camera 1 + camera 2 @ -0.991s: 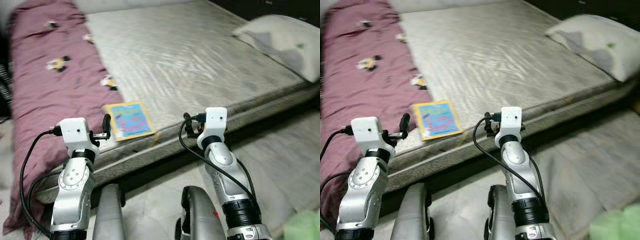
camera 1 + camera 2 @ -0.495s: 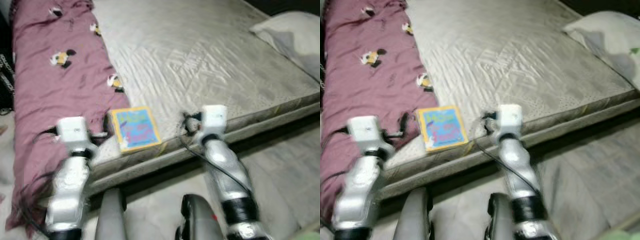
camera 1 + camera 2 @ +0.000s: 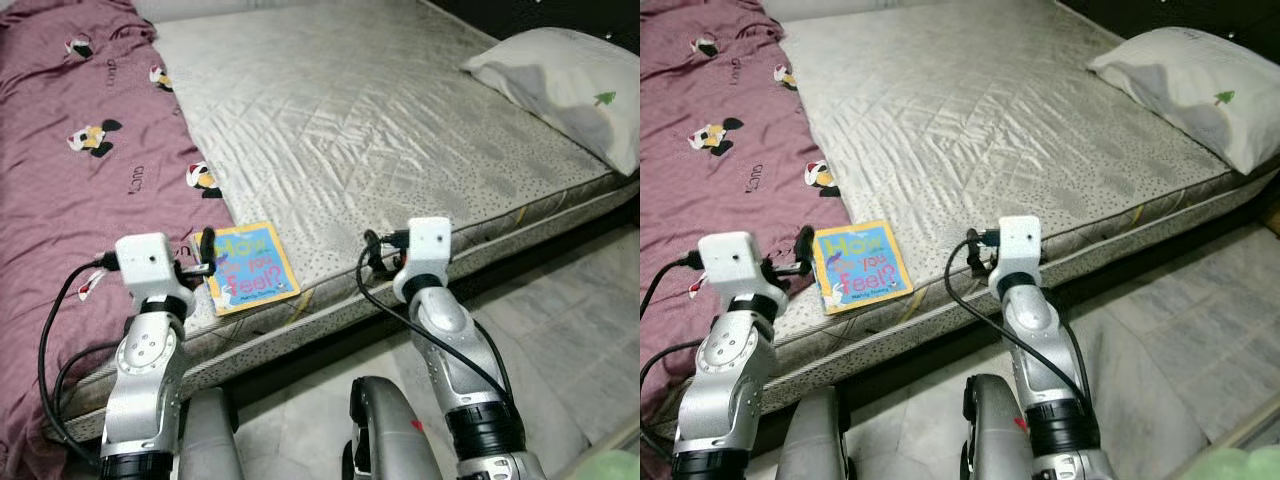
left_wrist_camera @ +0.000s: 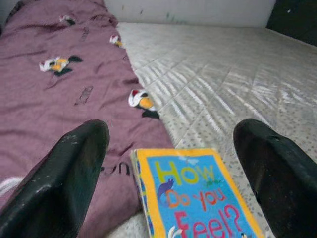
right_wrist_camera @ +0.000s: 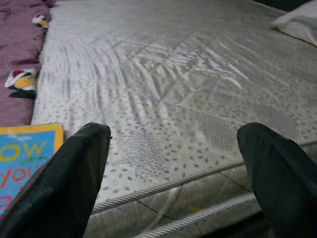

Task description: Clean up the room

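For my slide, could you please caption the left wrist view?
Open left tool lined up on the picture book beside the maroon blanket.

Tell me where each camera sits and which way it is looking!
Left eye view: on the head, looking down at the bed, book and pillow; both silver arms show.
Right eye view: beside it, same scene.
Left wrist view: on the left arm, looking along the open left end effector at the book and purple blanket.
Right wrist view: on the right arm, looking along the open right end effector over the mattress.
All four views share the book.
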You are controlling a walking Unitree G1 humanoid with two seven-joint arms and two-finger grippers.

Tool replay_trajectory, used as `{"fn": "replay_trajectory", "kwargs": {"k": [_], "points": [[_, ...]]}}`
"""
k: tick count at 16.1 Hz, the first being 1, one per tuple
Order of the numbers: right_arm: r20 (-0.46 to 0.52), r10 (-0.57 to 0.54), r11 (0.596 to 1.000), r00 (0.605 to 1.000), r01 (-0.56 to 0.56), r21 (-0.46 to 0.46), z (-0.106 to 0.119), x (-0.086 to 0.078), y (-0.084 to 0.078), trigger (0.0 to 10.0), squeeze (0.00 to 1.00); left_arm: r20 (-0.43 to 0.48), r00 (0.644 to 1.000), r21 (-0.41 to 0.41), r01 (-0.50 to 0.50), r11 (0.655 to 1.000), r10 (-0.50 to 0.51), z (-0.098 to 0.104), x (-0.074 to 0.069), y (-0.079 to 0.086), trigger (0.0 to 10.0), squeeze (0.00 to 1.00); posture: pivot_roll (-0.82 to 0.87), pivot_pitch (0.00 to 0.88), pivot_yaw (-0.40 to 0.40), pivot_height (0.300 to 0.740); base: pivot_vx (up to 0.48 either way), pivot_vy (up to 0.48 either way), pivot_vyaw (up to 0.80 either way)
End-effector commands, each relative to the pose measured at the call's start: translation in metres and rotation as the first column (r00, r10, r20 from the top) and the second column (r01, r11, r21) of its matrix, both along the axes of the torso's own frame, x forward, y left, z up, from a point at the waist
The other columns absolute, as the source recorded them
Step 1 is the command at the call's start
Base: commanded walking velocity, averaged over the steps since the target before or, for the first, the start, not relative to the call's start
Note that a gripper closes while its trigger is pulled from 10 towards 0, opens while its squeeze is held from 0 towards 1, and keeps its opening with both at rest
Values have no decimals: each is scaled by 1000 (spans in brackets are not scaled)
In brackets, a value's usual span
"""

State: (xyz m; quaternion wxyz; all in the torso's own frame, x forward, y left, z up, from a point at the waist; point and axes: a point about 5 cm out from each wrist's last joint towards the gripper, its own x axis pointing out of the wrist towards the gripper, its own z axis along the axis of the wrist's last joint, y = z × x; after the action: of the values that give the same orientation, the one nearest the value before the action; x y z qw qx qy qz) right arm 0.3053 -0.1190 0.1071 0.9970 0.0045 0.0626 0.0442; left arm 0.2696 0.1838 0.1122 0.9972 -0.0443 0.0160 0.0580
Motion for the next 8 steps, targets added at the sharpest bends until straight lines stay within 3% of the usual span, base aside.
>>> {"fn": "replay_trajectory", "kwargs": {"k": [1, 8], "points": [[5, 1, 1000, 1000, -1, 6, 5, -3, -3, 10000, 0, -27, 999, -28, -30, 999, 29, -3, 4, 4, 10000, 0, -53, 125, -36, 597, 0, 0, 0], [-18, -17, 1000, 1000, 17, 0, 5, -17, -16, 10000, 0, -46, 997, -30, -71, 997, 70, -8, 7, 5, 10000, 0, -91, 174, -25, 543, 0, 0, 0]]}}
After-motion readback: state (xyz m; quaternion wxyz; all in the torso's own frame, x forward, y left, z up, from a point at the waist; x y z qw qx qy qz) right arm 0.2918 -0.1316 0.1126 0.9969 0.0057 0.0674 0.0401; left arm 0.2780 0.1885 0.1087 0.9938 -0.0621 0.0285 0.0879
